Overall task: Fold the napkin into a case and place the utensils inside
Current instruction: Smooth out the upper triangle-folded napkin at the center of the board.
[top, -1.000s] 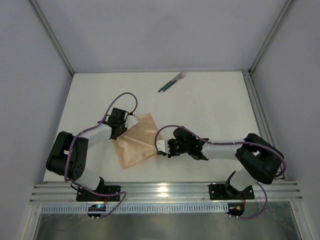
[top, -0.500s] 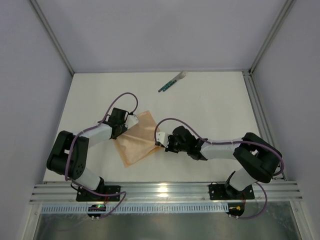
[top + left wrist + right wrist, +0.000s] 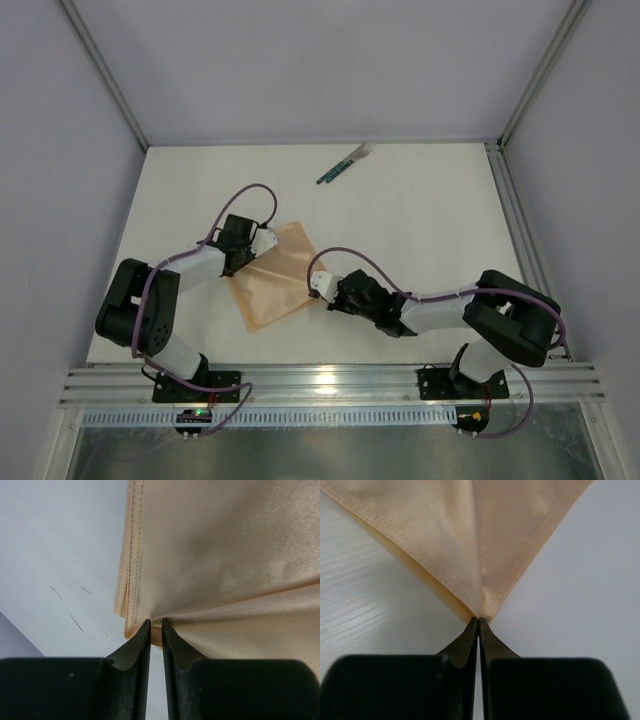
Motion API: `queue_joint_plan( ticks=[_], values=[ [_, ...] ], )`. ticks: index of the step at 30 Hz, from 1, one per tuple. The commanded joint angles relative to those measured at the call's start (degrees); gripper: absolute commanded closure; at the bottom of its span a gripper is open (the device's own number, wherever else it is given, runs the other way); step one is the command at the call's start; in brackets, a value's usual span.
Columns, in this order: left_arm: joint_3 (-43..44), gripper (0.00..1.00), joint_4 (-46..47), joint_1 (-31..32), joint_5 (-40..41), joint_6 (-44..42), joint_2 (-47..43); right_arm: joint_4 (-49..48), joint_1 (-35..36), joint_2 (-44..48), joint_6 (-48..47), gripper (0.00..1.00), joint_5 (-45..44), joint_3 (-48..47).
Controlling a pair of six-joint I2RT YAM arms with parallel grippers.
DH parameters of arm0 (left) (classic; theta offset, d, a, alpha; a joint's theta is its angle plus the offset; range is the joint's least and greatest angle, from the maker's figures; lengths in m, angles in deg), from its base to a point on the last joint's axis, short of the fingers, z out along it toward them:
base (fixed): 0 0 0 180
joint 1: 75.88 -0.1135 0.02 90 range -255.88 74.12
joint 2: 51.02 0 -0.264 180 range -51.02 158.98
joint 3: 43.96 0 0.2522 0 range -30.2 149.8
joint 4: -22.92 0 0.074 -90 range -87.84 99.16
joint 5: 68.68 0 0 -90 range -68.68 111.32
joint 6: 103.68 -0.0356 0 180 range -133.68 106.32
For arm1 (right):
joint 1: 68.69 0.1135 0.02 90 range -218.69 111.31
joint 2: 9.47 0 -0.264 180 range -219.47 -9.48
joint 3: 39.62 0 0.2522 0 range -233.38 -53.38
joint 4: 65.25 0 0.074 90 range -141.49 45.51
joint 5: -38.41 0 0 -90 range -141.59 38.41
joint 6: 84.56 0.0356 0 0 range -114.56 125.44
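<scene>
Table (image 3: 420,200): white, bare surface, walled on three sides.

Right arm (image 3: 440,305): reaches from its base at the near right, low across the table toward the centre, wrist at the napkin's right corner.

Left arm (image 3: 190,265): elbow folded back at the near left, forearm angled out to the napkin's far-left edge.

Napkin (image 3: 275,285): peach-tan, lies on the table left of centre, between the two wrists. From above it reads as a tilted four-sided patch, one corner pointing away from the bases. The left wrist view shows two hemmed edges stacked one over the other, so the cloth is doubled there. Mostly flat; it rises in a crease toward each gripper.

Left gripper (image 3: 156,622): fingers nearly together, only a thin gap, with a pinch of the napkin's edge drawn in between the tips. The cloth creases away from that point.

Right gripper (image 3: 478,620): fingers pressed together, tips meeting on the napkin's corner. The hemmed corner comes to a point at the tips and a ridge runs from there back into the cloth.

Utensils (image 3: 345,164): lie at the far side of the table, well apart from the napkin and both grippers. Dark green handles point near-left, pale ends far-right. How many there are I cannot tell.
</scene>
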Motion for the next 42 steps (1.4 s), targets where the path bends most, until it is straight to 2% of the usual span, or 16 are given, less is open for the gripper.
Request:
queue_joint_plan(
  ticks=[1,5,7,8,9,15,16,18,20,21,24,26,30,35,38,42],
  values=[
    [0.39,0.84,0.67,0.04,-0.46,0.12,1.54,-2.50,0.20,-0.08,2.79,0.96,-4.37,-0.10],
    [0.48,0.84,0.93,0.04,-0.37,-0.15,1.63,-0.49,0.20,2.20,5.51,0.88,-5.35,0.26],
    [0.65,0.84,0.67,0.04,-0.46,0.11,1.72,1.71,0.29,3.43,6.22,0.83,-1.68,-0.09],
    [0.92,0.84,0.24,0.04,-1.07,0.29,1.63,4.42,0.20,3.87,6.48,0.75,-0.44,-0.36],
    [1.62,0.84,-0.46,0.04,-1.59,0.64,1.20,5.58,0.20,4.48,6.83,0.73,0.79,-0.71],
    [1.71,0.84,-1.96,0.04,-4.76,1.61,-1.62,7.96,0.12,14.41,10.52,0.60,2.74,1.40],
    [1.80,0.84,-2.05,0.04,-4.85,1.70,-1.80,7.79,-0.15,16.51,11.75,0.58,2.83,1.31],
    [1.89,0.83,-2.05,0.04,-4.77,1.79,-1.71,7.96,-1.11,17.49,19.90,0.55,1.95,-0.43],
    [1.97,0.84,-1.88,0.04,-4.85,1.79,-1.54,8.66,-2.95,16.63,26.05,0.58,5.09,-3.50],
    [1.89,0.84,-1.88,0.04,-4.85,1.87,-1.53,7.62,-4.18,15.57,27.30,0.67,11.12,-4.13],
    [1.89,0.84,-1.70,0.04,-4.59,2.05,-1.45,4.62,-4.19,8.57,30.55,0.79,17.74,-7.81],
    [1.89,0.84,-1.70,0.04,-4.06,1.96,-1.53,5.06,-4.19,4.51,32.06,0.85,18.82,-11.24],
    [1.62,0.84,-1.44,0.04,-3.45,1.52,-1.80,0.85,-4.19,-4.19,35.13,0.88,22.68,-12.75],
    [2.32,0.82,-2.05,0.04,-3.53,2.14,-2.23,-0.56,-4.19,-9.30,38.65,0.90,22.78,-13.19],
    [3.73,0.76,-4.68,0.04,-5.46,3.63,-4.34,-0.92,-4.28,-11.24,39.79,0.91,22.43,-13.10],
    [5.66,0.62,-8.99,0.04,-10.63,5.30,-9.61,-0.65,-4.19,-13.09,40.76,0.92,22.34,-13.63]
  ],
)
